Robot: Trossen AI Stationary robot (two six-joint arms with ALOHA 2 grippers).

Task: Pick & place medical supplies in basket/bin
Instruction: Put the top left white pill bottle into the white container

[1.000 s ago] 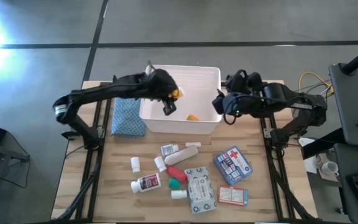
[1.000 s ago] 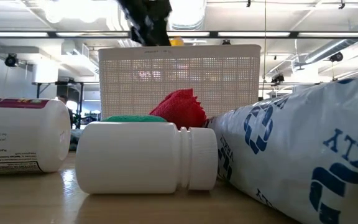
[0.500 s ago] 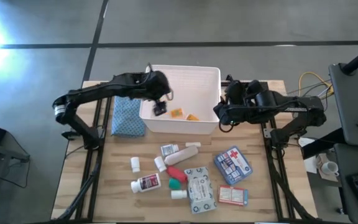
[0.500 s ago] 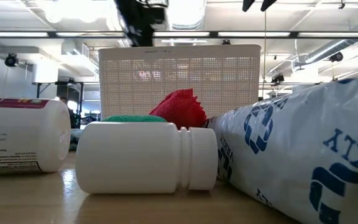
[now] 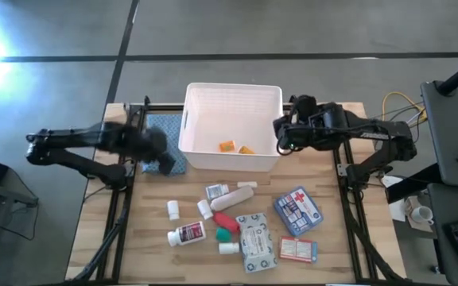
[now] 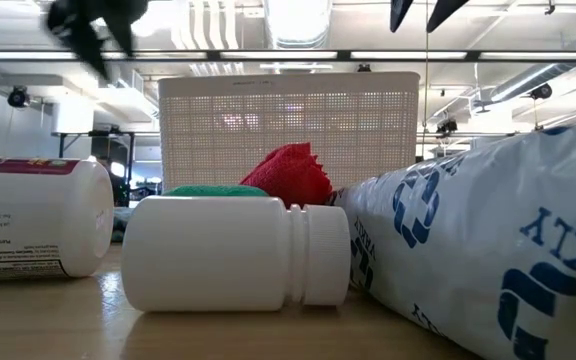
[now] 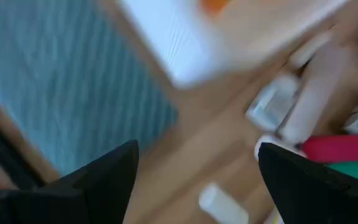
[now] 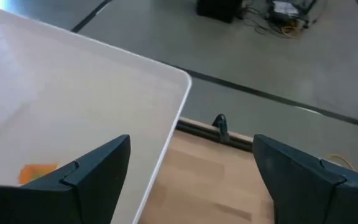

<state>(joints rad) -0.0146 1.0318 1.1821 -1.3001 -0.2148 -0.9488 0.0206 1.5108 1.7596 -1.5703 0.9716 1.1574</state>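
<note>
The white bin (image 5: 233, 89) stands at the table's far middle with two small orange items (image 5: 235, 147) on its floor. The supplies lie on the near half: white pill bottles (image 5: 188, 233), a red tube (image 5: 225, 222), a small green roll (image 5: 223, 235), a blue red-cross pouch (image 5: 298, 210), a grey-white packet (image 5: 257, 241) and a white-red box (image 5: 298, 249). My left gripper (image 5: 164, 163) hangs open over the blue patterned cloth (image 5: 153, 135), left of the bin, with nothing between its fingers (image 7: 104, 177). My right gripper (image 5: 280, 140) is open and holds nothing, beside the bin's right wall (image 8: 166, 143).
The blue patterned cloth lies flat left of the bin. In the low view a white bottle (image 6: 233, 253) and the packet (image 6: 488, 240) fill the foreground, with the bin's lattice wall (image 6: 288, 120) behind. Bare wood shows at the table's near left corner (image 5: 145, 254).
My left gripper held an orange item over the bin, opened and let it fall to the bin's floor beside the other orange item. It then swung fast toward the table's left edge and came over the blue cloth. My right gripper sank a little and rolled.
</note>
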